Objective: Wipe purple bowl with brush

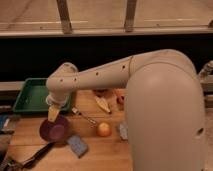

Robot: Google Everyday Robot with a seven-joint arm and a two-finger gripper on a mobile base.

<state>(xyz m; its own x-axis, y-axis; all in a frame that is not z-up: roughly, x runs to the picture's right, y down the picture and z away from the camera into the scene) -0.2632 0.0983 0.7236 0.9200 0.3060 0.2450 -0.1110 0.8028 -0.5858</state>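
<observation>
The purple bowl (pixel 55 130) sits on the wooden table at the left, round and dark maroon. My gripper (pixel 53 113) hangs at the end of the cream arm, just over the bowl's far rim. The brush (pixel 31 157) lies flat on the table in front of the bowl and to its left, black handle pointing at the bowl. Nothing shows in the gripper.
A green tray (pixel 31 95) stands behind the bowl at the table's left. A blue sponge (pixel 77 145), an orange fruit (pixel 103 129) and a silver fork (pixel 84 117) lie to the right of the bowl. My large arm body (pixel 165 115) fills the right side.
</observation>
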